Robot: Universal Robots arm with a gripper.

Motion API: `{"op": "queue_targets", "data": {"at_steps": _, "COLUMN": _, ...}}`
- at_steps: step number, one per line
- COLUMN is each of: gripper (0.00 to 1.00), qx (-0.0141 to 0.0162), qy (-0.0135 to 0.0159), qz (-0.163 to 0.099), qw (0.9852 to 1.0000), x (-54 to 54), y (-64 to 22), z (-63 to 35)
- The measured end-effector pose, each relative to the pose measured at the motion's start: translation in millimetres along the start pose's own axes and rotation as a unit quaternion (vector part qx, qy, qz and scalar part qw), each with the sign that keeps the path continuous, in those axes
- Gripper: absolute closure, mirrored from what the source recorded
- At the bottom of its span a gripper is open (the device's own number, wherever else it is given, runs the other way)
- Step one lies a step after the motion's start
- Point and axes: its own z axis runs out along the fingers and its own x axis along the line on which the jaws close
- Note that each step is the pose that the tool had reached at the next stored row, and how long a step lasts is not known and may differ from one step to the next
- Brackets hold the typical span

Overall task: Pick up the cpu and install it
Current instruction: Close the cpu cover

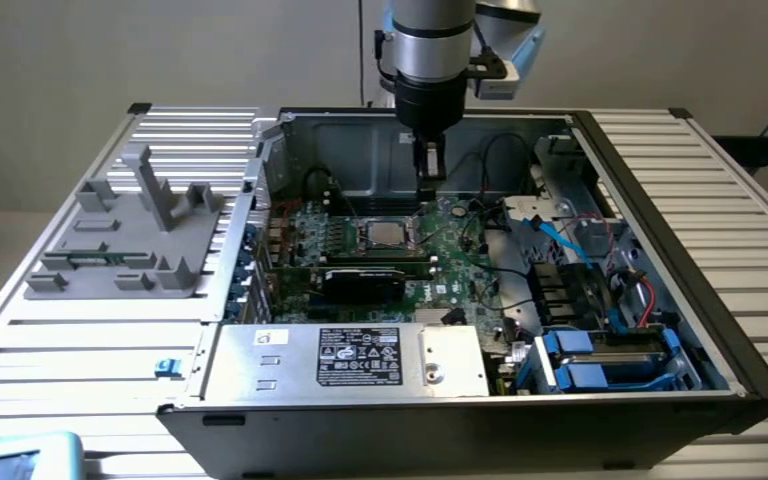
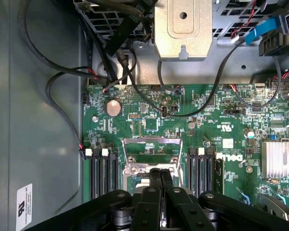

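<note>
1. Exterior view: the arm comes down from above into an open computer case (image 1: 424, 440) that lies on a slatted metal worktop (image 1: 77, 350). The upper arm is cut off by the frame edge.
2. Exterior view: the gripper (image 1: 427, 195) hangs over the rear part of the motherboard (image 1: 471, 265), its jaws drawn together. At this angle I cannot make out whether anything sits between them.
3. Exterior view: the cpu (image 1: 387, 233) shows as a pale metal square seated in the socket (image 1: 353, 232). It lies near the gripper, offset toward the exterior view's left and nearer the camera. I cannot tell whether the two touch.
4. Exterior view: a labelled power supply (image 1: 357, 358) covers the near edge of the board. A grey moulded fixture (image 1: 131, 235) stands on the worktop, close beside the case.
5. Wrist view: the black fingers (image 2: 155, 180) are pressed side by side, so the gripper is closed. They mask the near half of the metal socket frame (image 2: 151, 154).
6. Wrist view: a pale patch just beside the fingers is too obscured to identify.
7. Wrist view: a coin cell (image 2: 113, 107), memory slots (image 2: 103, 171) and a finned heatsink (image 2: 279, 156) are visible. The heatsink is cut off at the edge.
</note>
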Motion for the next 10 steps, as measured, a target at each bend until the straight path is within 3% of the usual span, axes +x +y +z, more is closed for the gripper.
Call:
{"op": "queue_targets", "data": {"at_steps": 6, "gripper": 0.89, "qx": -0.0010, "qy": 0.0001, "qz": 0.001, "qw": 1.0000, "x": 0.2, "y": 12.1, "z": 1.1}}
{"op": "queue_targets", "data": {"at_steps": 10, "gripper": 0.89, "qx": -0.0095, "qy": 0.0005, "qz": 0.001, "qw": 1.0000, "x": 0.4, "y": 16.8, "z": 1.8}}
